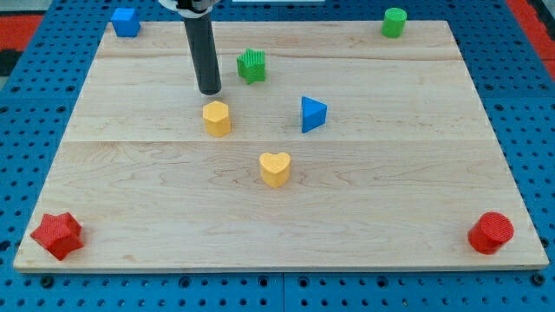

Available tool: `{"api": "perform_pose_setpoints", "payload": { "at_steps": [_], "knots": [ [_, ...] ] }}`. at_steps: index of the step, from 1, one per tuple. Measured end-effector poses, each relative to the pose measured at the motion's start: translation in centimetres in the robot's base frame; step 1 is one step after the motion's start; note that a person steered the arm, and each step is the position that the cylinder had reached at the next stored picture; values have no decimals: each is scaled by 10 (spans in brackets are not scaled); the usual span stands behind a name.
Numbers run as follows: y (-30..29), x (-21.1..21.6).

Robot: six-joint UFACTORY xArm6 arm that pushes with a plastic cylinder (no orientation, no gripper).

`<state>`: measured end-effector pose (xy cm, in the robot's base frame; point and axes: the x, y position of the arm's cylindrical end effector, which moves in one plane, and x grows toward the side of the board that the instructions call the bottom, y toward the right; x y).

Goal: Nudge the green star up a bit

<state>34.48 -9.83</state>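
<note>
1. The green star (251, 66) is ridged and upright, lying just to the view's right of my tip (210, 91) and slightly above it, apart from it.
2. The tool is a bare rod holding nothing; no writing shows.
3. A yellow block (217, 118) sits just below the tip; a blue triangle (313, 114) and yellow heart (275, 168) lie farther right and below.
4. The table (130, 173) has nothing between tip and star.

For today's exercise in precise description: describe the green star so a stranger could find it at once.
Start at the wooden board and look to its upper middle. Just to the view's right of my tip sits the green star, not touching it. The only other green piece, a green cylinder, stands in the top right corner.
</note>
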Motion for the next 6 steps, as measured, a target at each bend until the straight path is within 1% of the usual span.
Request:
{"api": "perform_pose_setpoints", "payload": {
  "at_steps": [1, 3, 5, 6],
  "knots": [
    [13, 0],
    [61, 0],
    [66, -9],
    [66, -25]
  ]
}}
